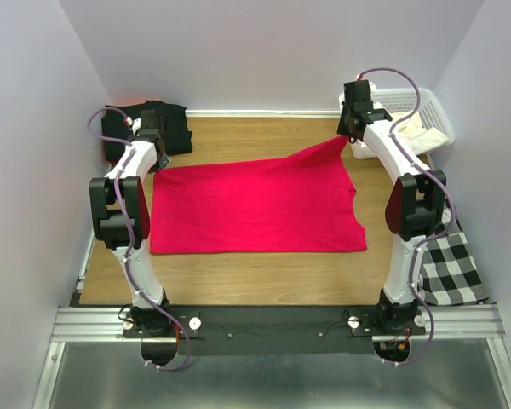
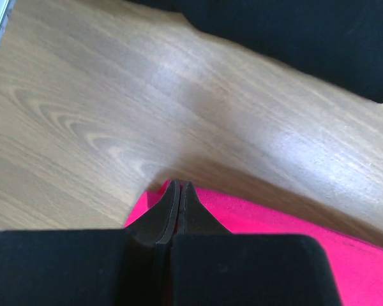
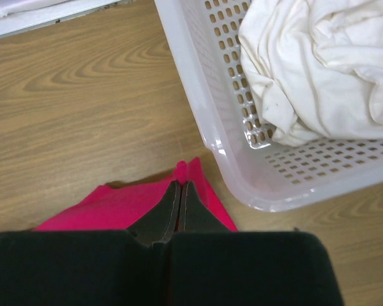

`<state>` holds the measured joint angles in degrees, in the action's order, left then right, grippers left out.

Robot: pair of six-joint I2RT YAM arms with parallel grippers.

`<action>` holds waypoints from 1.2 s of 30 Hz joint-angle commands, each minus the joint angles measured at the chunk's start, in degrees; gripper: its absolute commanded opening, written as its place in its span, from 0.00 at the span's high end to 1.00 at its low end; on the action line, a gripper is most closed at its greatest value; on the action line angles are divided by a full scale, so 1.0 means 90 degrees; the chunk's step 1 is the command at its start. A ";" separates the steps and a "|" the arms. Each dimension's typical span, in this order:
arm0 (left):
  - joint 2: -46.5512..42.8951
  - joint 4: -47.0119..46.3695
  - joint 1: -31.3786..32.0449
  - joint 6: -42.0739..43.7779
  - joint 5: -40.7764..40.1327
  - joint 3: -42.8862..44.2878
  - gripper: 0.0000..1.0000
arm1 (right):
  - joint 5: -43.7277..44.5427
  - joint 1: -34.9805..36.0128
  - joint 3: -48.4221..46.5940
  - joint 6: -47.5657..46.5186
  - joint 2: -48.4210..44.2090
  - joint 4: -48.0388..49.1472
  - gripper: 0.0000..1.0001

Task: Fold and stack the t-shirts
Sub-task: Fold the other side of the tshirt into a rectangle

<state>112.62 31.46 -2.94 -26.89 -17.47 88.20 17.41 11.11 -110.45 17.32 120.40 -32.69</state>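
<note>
Right claw point(image 3: 180, 186) pinches red t-shirt point(image 1: 255, 209) lying left-right.

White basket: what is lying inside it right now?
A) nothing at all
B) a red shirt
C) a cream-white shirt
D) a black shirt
C: the right wrist view shows a bunched cream-white shirt inside the basket, while the red shirt lies spread on the table and the black shirt sits at the far left corner.
</note>
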 commanded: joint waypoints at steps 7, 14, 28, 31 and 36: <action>-0.0589 0.0107 -0.0083 -0.0264 -0.0285 -0.0445 1.00 | 0.0429 -0.0044 0.1607 0.0292 -0.1502 0.0019 0.99; -0.0950 0.0225 -0.0152 -0.0244 -0.0500 -0.0679 1.00 | 0.0565 -0.0063 0.2672 0.0487 -0.2010 0.0028 0.99; -0.1341 0.0157 -0.0171 -0.0049 -0.0520 -0.1236 1.00 | 0.0771 -0.0102 0.3854 0.0702 -0.2977 0.0038 0.99; -0.1419 0.0166 -0.0171 -0.0039 -0.0558 -0.1353 1.00 | 0.0771 -0.0102 0.4088 0.0722 -0.3191 0.0038 0.99; -0.1546 0.0205 -0.0191 -0.0195 -0.0627 -0.1606 1.00 | 0.0624 -0.0112 0.4489 0.0800 -0.3485 0.0038 0.99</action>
<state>102.02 33.06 -3.77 -27.88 -19.90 75.81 21.61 10.68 -73.45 23.18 92.29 -32.40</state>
